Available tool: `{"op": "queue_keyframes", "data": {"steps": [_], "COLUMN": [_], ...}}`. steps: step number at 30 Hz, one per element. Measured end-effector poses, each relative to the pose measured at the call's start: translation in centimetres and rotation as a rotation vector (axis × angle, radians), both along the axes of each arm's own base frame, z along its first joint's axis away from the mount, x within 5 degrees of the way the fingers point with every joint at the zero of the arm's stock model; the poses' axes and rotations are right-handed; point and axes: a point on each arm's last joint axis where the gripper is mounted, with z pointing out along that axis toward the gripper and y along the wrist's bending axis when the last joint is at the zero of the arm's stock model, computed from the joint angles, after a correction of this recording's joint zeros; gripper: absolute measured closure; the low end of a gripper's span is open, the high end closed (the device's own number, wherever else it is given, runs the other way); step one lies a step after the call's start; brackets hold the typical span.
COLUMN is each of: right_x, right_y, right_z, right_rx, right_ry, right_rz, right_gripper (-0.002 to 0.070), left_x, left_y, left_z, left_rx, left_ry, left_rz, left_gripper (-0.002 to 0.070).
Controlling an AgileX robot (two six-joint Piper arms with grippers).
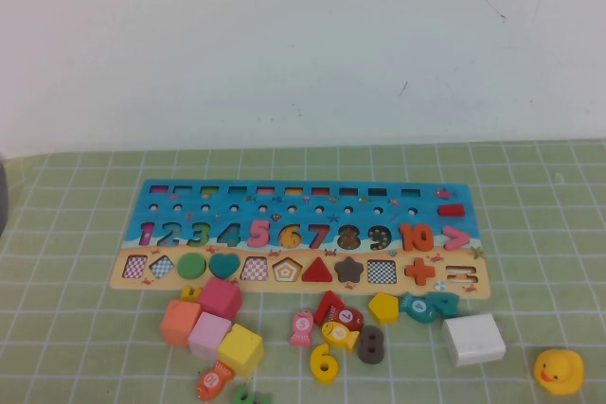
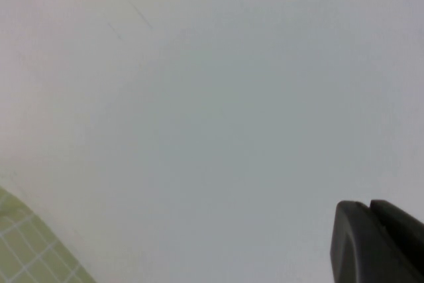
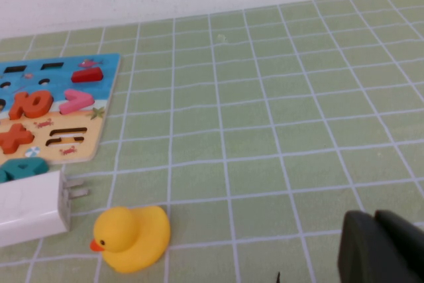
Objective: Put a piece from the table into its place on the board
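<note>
The yellow numeral "6" [image 1: 324,362] lies flat on the green mat in front of the board, next to a dark brown "8" [image 1: 369,344]. The long blue board [image 1: 151,198] lies across the middle of the mat, and its right end shows in the right wrist view [image 3: 111,74]. Neither gripper shows in the high view. My left gripper [image 2: 368,205] is shut and empty, facing the white wall. My right gripper [image 3: 374,215] is shut and empty, low over the mat to the right of the board, far from the piece.
Loose cubes lie before the board: orange [image 1: 180,322], pink [image 1: 220,298] and yellow [image 1: 240,350]. Fish pieces and teal numerals [image 1: 431,307] lie nearby. A white charger block [image 1: 473,339] and a yellow rubber duck [image 1: 558,370] sit at the front right.
</note>
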Motion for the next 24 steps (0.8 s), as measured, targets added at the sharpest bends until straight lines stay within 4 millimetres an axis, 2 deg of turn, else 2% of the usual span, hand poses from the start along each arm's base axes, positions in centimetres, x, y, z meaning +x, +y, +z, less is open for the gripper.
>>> {"op": "queue_keyframes", "data": {"steps": [10, 20, 24], "right_x": [0.0, 0.0, 0.0], "right_y": [0.0, 0.0, 0.0], "right_z": [0.0, 0.0, 0.0], "right_rx": [0.000, 0.000, 0.000], "right_ry": [0.000, 0.000, 0.000], "right_rz": [0.000, 0.000, 0.000], "right_gripper": [0.0678, 0.0678, 0.0678], "left_x": [-0.1, -0.6, -0.4], "left_y": [0.5, 1.2, 0.8], "left_z": [0.0, 0.6, 0.4], "left_rx": [-0.159, -0.189, -0.179], "left_ry": [-0.047, -0.136, -0.095], "left_rz": [0.009, 0.081, 0.041], "left_gripper": [0.0676, 0.0676, 0.0676]}}
